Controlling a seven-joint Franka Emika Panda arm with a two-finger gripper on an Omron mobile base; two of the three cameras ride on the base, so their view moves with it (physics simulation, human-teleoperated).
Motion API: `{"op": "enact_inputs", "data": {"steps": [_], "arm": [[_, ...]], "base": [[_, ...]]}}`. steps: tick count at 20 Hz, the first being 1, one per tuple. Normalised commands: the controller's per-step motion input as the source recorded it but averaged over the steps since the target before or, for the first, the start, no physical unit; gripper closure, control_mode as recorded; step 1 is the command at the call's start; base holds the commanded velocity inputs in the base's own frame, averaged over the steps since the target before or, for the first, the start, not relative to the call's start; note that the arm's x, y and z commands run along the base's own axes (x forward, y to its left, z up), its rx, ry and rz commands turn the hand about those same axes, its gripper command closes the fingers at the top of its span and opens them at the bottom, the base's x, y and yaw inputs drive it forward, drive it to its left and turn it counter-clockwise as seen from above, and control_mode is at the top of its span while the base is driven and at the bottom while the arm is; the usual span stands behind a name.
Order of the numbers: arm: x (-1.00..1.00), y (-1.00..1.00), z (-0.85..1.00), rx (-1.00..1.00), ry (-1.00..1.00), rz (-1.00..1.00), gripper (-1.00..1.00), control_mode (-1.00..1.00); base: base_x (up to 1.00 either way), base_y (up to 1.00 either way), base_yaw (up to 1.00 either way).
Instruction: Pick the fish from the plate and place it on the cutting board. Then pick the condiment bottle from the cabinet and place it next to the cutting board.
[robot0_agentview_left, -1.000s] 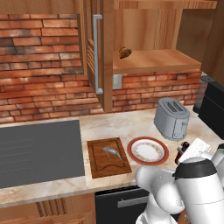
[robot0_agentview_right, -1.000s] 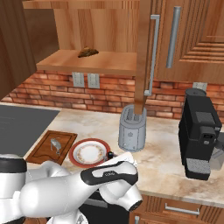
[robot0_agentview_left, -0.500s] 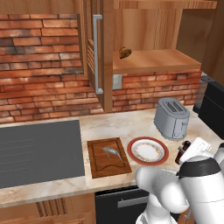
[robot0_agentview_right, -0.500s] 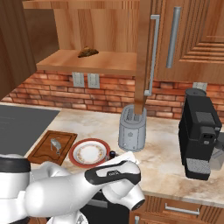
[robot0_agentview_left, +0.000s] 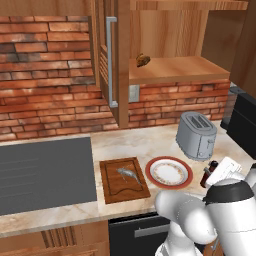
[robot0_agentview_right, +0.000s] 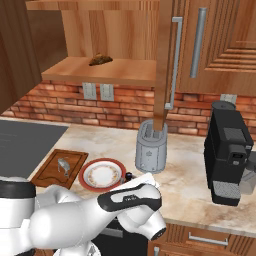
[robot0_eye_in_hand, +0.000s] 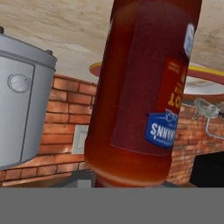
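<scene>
The silver-grey fish (robot0_agentview_left: 128, 173) (robot0_agentview_right: 63, 165) lies on the dark brown cutting board (robot0_agentview_left: 112, 189) (robot0_agentview_right: 49, 174). To the board's right is the red-rimmed plate (robot0_agentview_left: 151, 169) (robot0_agentview_right: 87, 178), bare. Just right of the plate my gripper (robot0_agentview_left: 218, 172) (robot0_agentview_right: 136, 179) is shut on the condiment bottle (robot0_agentview_left: 208, 176) (robot0_agentview_right: 128, 176), low over the counter and leaning a little, black cap up. The hand view is rolled upside down. There the red-brown bottle (robot0_eye_in_hand: 140, 87) with its label stands very close. My fingertips are hidden. The open cabinet (robot0_agentview_left: 175, 67) (robot0_agentview_right: 100, 70) is above.
A silver toaster (robot0_agentview_left: 196, 135) (robot0_agentview_right: 151, 147) (robot0_eye_in_hand: 22, 100) stands behind the plate. A black coffee machine (robot0_agentview_right: 227, 150) is at the right, the grey stovetop (robot0_agentview_left: 45, 172) at the left. A brown lump (robot0_agentview_left: 142, 60) (robot0_agentview_right: 100, 59) sits on the cabinet shelf; its open door (robot0_agentview_left: 111, 60) hangs over the counter.
My hand and the bottle have shifted only slightly beside the plate. The fish, board and plate have not moved.
</scene>
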Motion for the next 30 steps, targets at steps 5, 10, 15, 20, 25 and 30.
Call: {"op": "enact_inputs", "data": {"steps": [5, 10, 15, 20, 25, 30], "arm": [[0.00, 0.00, 0.00, 0.00, 0.00, 0.00, 1.00, -1.00], [0.00, 0.00, 0.00, 0.00, 0.00, 0.00, -1.00, -1.00], [0.00, 0.00, 0.00, 0.00, 0.00, 0.00, -1.00, -1.00], [0.00, 0.00, 0.00, 0.00, 0.00, 0.00, -1.00, -1.00], [0.00, 0.00, 0.00, 0.00, 0.00, 0.00, -1.00, -1.00], [-0.04, 0.00, 0.00, 0.00, 0.00, 0.00, -1.00, -1.00]], "base": [[0.00, 0.00, 0.00], [0.00, 0.00, 0.00], [0.00, 0.00, 0.00], [0.00, 0.00, 0.00], [0.00, 0.00, 0.00], [0.00, 0.00, 0.00]]}}
